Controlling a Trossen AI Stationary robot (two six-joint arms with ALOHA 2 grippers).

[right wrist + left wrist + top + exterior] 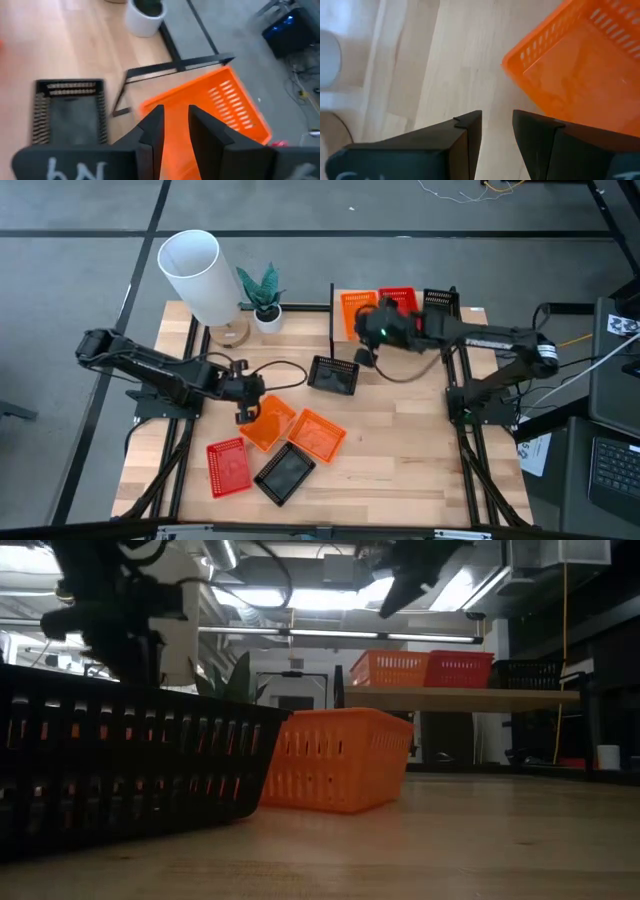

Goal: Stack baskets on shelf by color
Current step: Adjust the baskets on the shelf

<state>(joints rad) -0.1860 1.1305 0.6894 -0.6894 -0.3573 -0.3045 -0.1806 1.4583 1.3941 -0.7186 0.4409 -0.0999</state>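
Nearest the table's front edge: a black basket (285,474), with a red basket (228,467) just beside it on the left. Behind these, two orange baskets side by side, one (318,434) to the right and one (267,423) to the left, the pair touching or nearly so.

Left gripper (244,406) sits above the table at the left orange basket's (582,85) back-left corner. Fingers (465,135) narrowly parted, nothing between them; bare wood shows in the gap.

Mid-table: a second black basket (334,375) alone, well apart from the front group, near the shelf's front post.

Far side: shelf (476,313) carries three baskets in a row, orange (354,308) at left, red (402,299) in the middle, black (439,302) at right. The low view shows the same order on the plank (460,697).

Right gripper (364,352) hovers off the shelf's front-left corner, by the shelf's orange basket (210,107). Fingers (152,127) narrowly parted, empty.

Back left: white cylinder (197,275) and a small potted plant (264,298).
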